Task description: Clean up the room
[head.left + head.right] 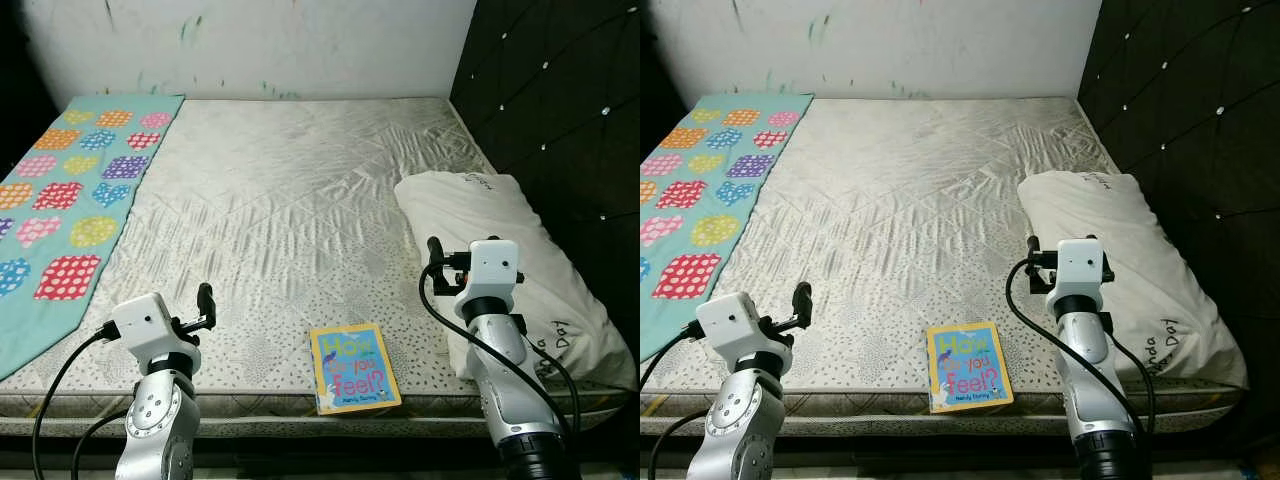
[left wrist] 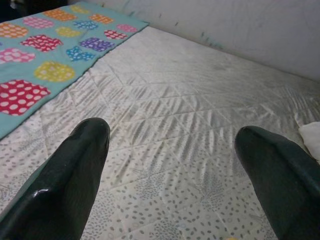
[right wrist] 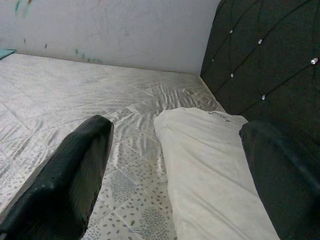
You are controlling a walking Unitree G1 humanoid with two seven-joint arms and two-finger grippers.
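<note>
I see a book (image 1: 355, 369) with blue cover and yellow border, flat at the mattress (image 1: 290, 200) near edge, between my left gripper (image 2: 175, 150) and right gripper (image 3: 175, 150), both spread wide, empty, pillow (image 1: 500, 250) at right.

The mattress (image 1: 280, 200) is showing off-white quilted diamonds with grey speckles. At the left of the frame a teal blanket (image 1: 70, 190) is displaying polka-dotted patches in red, pink, yellow, orange, blue and purple. The book (image 1: 354, 369) is showing a blue cover with yellow lettering. The pillow (image 1: 510, 260) is white, the headboard (image 1: 560, 110) black and tufted.
</note>
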